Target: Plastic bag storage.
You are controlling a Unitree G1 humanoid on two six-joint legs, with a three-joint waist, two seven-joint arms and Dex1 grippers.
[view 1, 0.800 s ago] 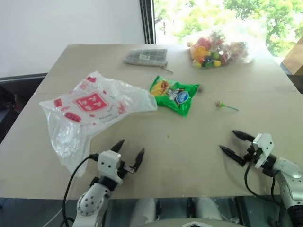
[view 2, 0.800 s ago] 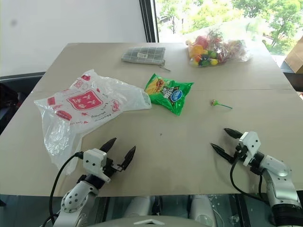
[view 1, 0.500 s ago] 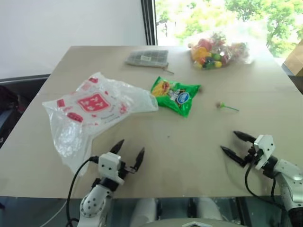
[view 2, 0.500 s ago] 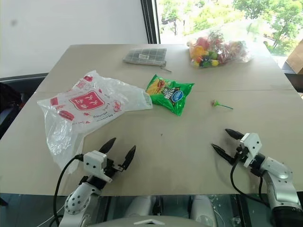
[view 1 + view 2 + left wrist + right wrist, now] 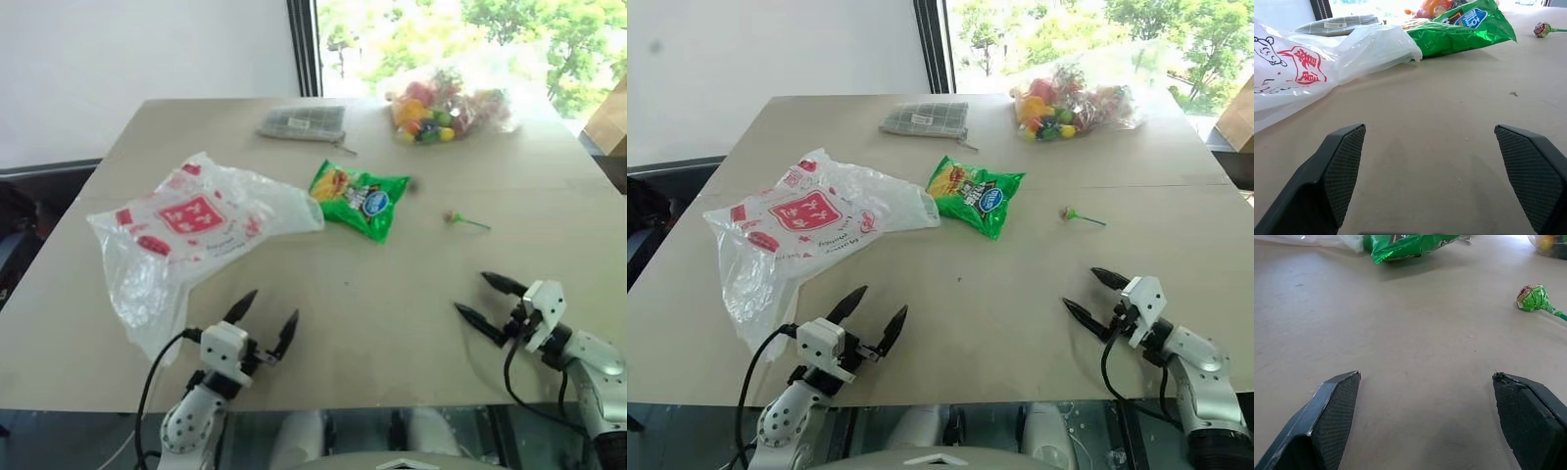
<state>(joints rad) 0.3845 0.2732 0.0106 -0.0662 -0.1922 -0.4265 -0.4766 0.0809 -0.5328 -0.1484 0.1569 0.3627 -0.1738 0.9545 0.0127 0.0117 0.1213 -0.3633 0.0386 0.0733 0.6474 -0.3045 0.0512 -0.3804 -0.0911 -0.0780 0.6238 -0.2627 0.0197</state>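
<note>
Bag: the large crinkly translucent white plastic bag point(image 5: 191, 230) with red printing is lying just left of the shiny green snack packet point(image 5: 361, 199).
Jaws: my left gripper point(image 5: 263, 320) and right gripper point(image 5: 490, 300) are gaping wide, holding nothing.
Approach: I am aiming low, pinching one loose edge.

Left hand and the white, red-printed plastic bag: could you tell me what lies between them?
Nothing: bare tan tabletop separates the open left hand from the bag, per the left wrist view.

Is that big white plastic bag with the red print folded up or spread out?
Spread out: the plastic bag lies loose and crumpled across the table, unfolded.
</note>
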